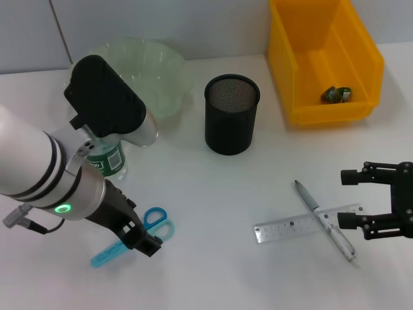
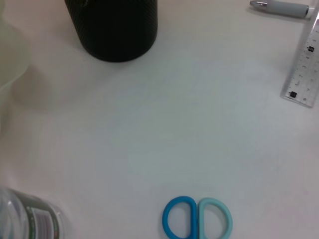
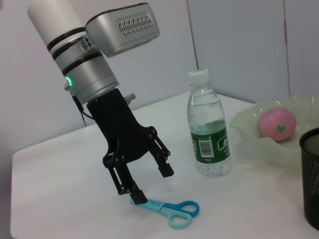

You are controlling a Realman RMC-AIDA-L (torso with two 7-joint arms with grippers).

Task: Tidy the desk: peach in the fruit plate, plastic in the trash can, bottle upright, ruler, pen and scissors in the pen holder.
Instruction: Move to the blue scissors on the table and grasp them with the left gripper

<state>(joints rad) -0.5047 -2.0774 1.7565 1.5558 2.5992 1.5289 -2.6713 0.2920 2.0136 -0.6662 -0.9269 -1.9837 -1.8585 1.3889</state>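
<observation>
The worktop point(image 1: 213, 194) is looking smooth and matt white. The pen holder point(image 1: 231, 114) is showing black metal mesh, the bottle point(image 3: 209, 132) clear glossy plastic, the ruler point(image 1: 303, 223) translucent plastic, the scissors point(image 3: 169, 210) smooth blue plastic handles, and the left pincer point(image 3: 152, 184) matt black.

- The head view looks forward and down from high above, taking in the table point(image 1: 213, 194) from near edge to far wall.
- The left wrist view looks steeply down from close, over the scissors point(image 2: 197, 225) toward the holder point(image 2: 113, 27).
- The right wrist view looks low across from the right; all three views share the scissors point(image 3: 169, 209).
</observation>
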